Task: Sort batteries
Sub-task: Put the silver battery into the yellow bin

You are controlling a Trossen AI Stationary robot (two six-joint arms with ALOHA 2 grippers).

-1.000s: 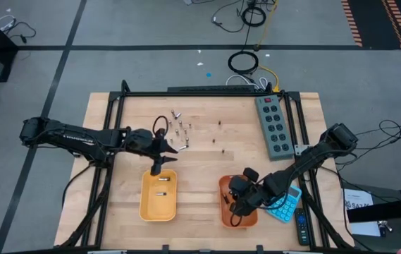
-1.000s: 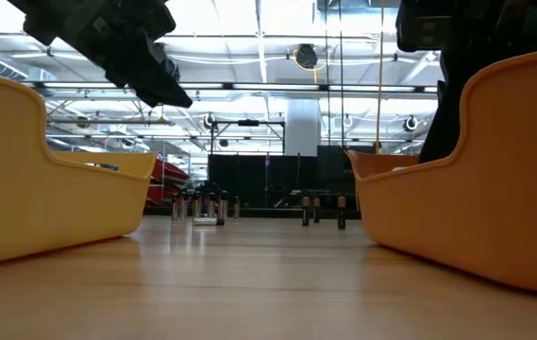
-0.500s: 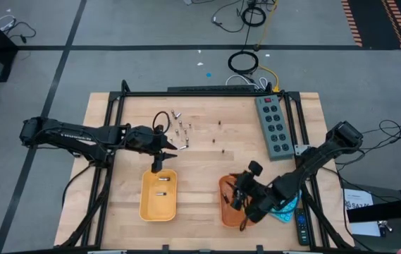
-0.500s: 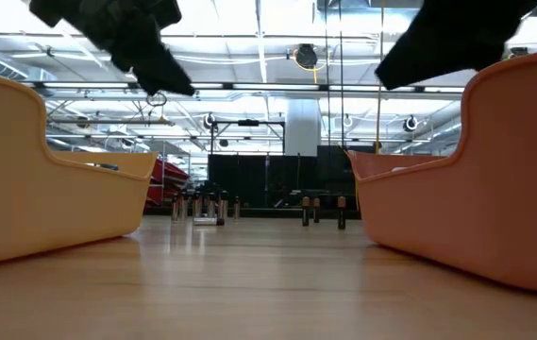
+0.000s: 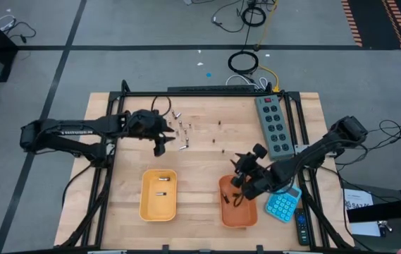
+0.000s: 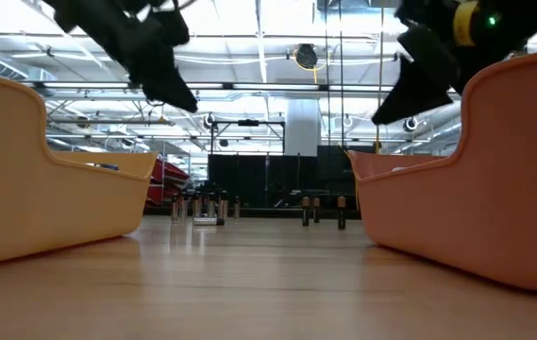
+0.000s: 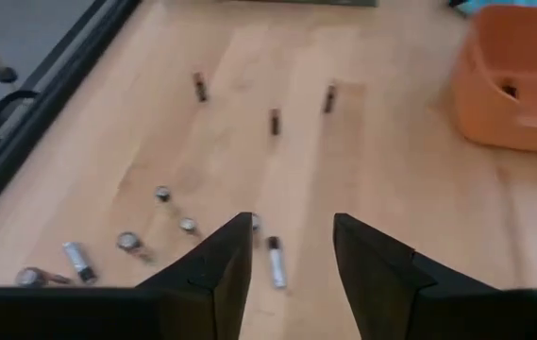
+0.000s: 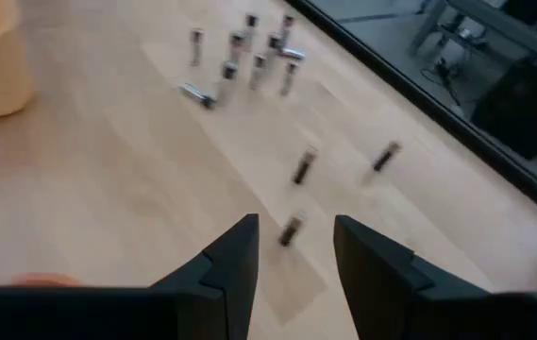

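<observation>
Silvery batteries (image 5: pixel 180 130) stand and lie in a cluster on the table's far left; three small dark batteries (image 5: pixel 218 140) stand to their right. My left gripper (image 5: pixel 159 147) hovers open just near of the silvery cluster, above one battery lying on the wood (image 7: pixel 276 264). My right gripper (image 5: pixel 239 178) hangs open over the far end of the orange tray (image 5: pixel 246 215), pointing at the dark batteries (image 8: pixel 303 166). The yellow tray (image 5: pixel 146 204) holds two batteries (image 5: pixel 162 186). Nothing sits between either pair of fingers.
A grey power strip (image 5: pixel 272 127) lies along the far right. A blue calculator (image 5: pixel 282 206) and a dark remote (image 5: pixel 301 227) sit right of the orange tray. Black frame rails (image 5: pixel 115 106) border the table. Bare wood (image 5: pixel 199 183) lies between the trays.
My left gripper has moved from above the yellow tray's far end toward the far edge, up to the silvery batteries, rising a little. My right gripper has come up out of the orange tray, swung toward the far edge and turned at the wrist.
</observation>
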